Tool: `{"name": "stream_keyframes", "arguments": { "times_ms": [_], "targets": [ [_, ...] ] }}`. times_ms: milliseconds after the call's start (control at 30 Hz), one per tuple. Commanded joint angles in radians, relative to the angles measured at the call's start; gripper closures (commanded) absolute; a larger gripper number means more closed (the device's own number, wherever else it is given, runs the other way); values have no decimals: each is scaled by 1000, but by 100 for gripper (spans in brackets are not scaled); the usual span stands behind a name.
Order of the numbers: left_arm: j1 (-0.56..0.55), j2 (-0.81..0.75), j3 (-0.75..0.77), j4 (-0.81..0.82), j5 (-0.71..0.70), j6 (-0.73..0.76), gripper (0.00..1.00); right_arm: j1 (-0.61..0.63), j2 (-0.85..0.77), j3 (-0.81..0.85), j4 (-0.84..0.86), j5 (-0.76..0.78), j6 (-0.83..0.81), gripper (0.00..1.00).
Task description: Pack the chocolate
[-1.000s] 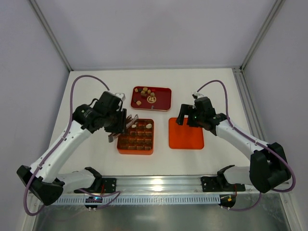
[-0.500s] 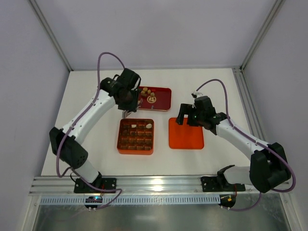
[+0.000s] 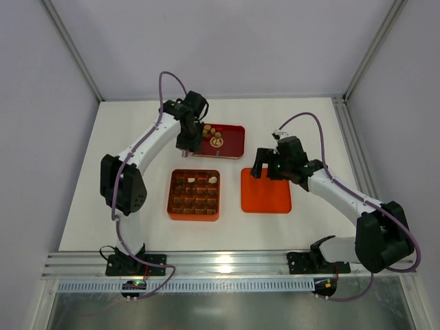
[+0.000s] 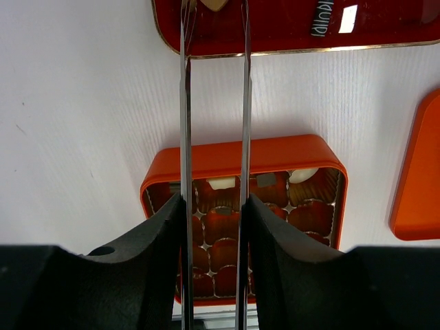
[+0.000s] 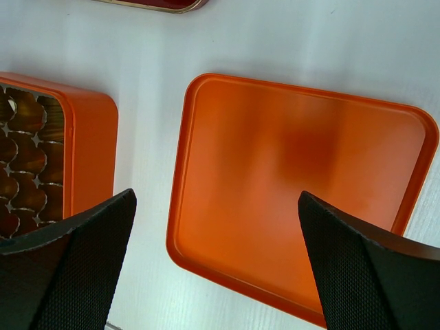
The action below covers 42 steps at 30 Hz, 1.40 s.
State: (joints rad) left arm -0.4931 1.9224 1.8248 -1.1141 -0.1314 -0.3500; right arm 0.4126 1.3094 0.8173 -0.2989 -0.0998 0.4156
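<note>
No text can be read; a dark strip (image 4: 323, 17) in the red tray (image 4: 275, 27), at one o'clock, bears white lettering too blurred to make out

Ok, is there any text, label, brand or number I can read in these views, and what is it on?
Dark strip on the red tray: white lettering, turned sideways and blurred, not readable.
Orange box: no text visible.
Orange lid: no text visible.
Nothing else in any view reads as words, numbers or signs.
</note>
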Motion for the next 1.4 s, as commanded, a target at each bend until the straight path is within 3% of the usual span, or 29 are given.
{"name": "stream_keyframes", "arguments": {
  "times_ms": [0,533,1367],
  "targets": [
    [8,10,57,19,-10,20,60,-6,4,31,43,-17,-18,0],
    [16,64,116,-4,-111,31,60,-5,21,31,52,-24,-15,0],
    [19,122,142,-15,-82,32,61,-9,14,13,58,-21,-14,0]
  ]
}}
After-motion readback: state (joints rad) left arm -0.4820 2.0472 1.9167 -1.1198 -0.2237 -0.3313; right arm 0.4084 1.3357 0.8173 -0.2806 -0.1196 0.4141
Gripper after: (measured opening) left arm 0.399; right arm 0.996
